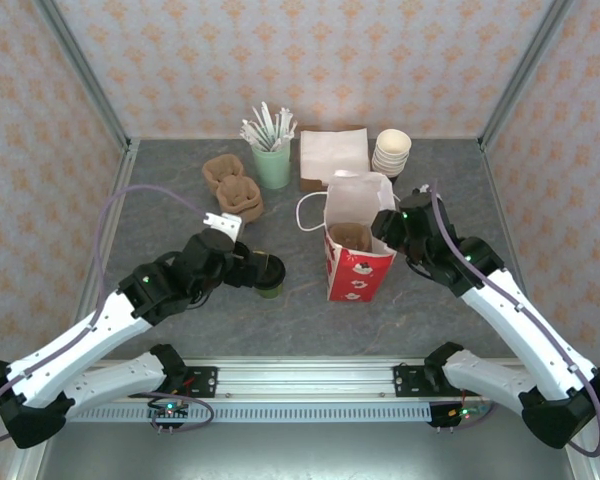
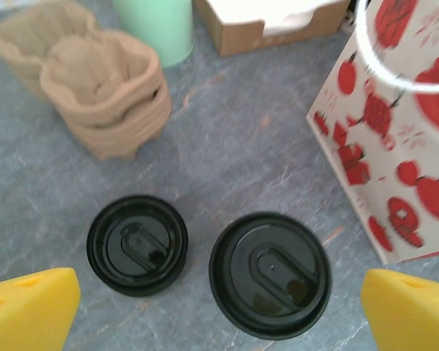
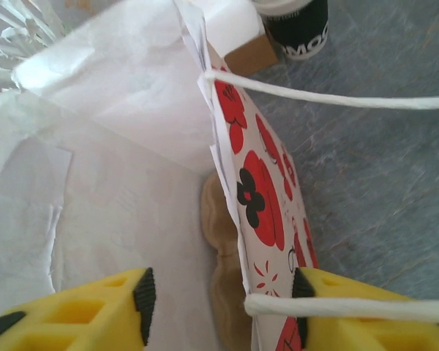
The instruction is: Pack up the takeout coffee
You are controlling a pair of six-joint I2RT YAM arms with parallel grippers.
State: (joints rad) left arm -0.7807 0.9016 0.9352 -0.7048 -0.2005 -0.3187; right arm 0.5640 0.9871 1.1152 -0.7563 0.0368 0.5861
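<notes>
Takeout coffee (image 2: 269,273) between spread left gripper (image 2: 219,287), second lid (image 2: 137,243) beside; right gripper (image 3: 223,281) spread astride bag (image 3: 263,183) wall.

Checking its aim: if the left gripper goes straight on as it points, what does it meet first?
Probably the larger black lid, which looks nearer and lies just right of centre between the fingers of the open left gripper. The smaller lid sits further left; depth is hard to judge.

Top camera high at the near edge, looking down over whole table (image 1: 310,320). Both wrist cameras close, facing down; all three share the paper bag (image 1: 358,270).
</notes>
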